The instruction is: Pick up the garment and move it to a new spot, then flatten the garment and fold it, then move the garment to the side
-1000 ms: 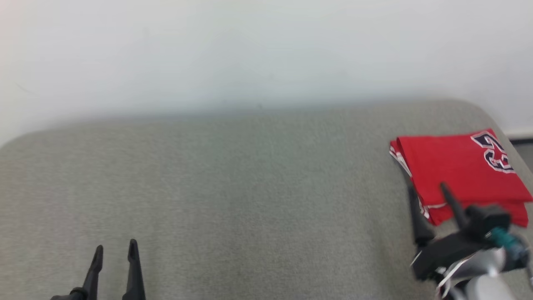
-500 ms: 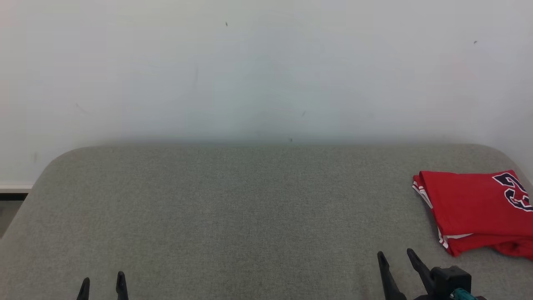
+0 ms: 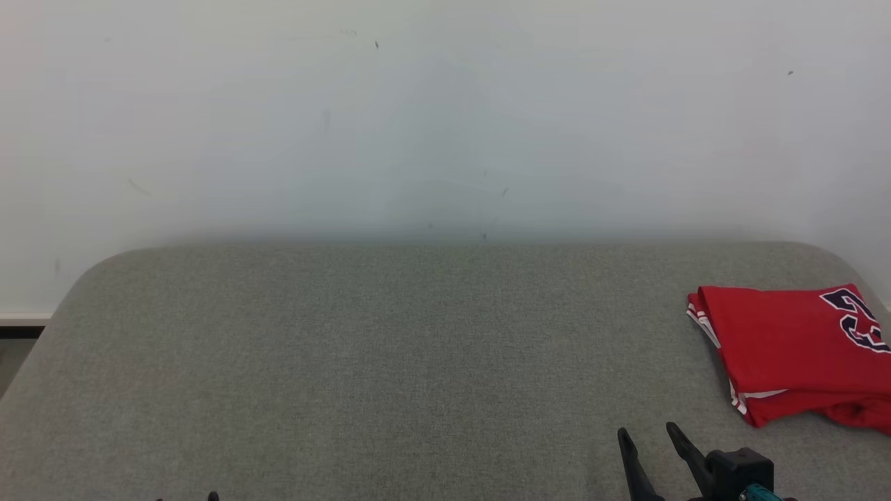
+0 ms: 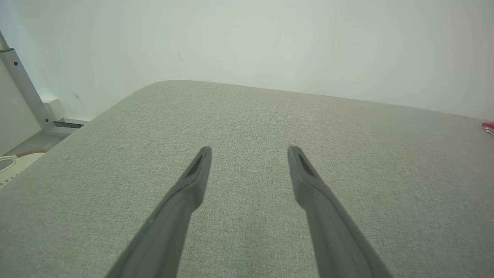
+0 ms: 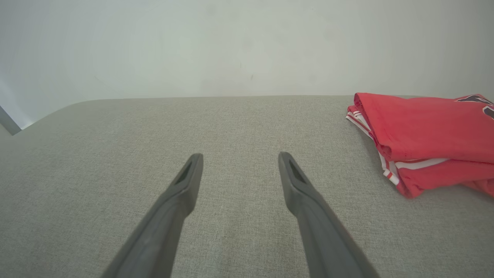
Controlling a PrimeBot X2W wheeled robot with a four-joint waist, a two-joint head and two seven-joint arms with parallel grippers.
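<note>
Folded red garment (image 3: 786,348) resting on table (image 3: 390,362), long axis running left to right. Right pincer (image 3: 647,429) spread, empty, near garment's near-left corner: clearly the nearer arm, short reach forward and rightward. Left pincer (image 4: 249,148) spread too, well apart off garment's left.

Grey woven-fabric surface (image 3: 390,362), flat, fine weave, far corners rounded; white wall (image 3: 445,125) directly behind its far edge; wall carries a few small dark specks and faint scuffs; pale skirting strip (image 3: 24,316) at far left, dark band beneath it; left wrist view: grey metal post (image 4: 24,90) with one dark screw, beside the wall; pale floor patch (image 4: 29,143) below it; white rounded object (image 4: 8,165) at frame edge, kind unclear.
</note>
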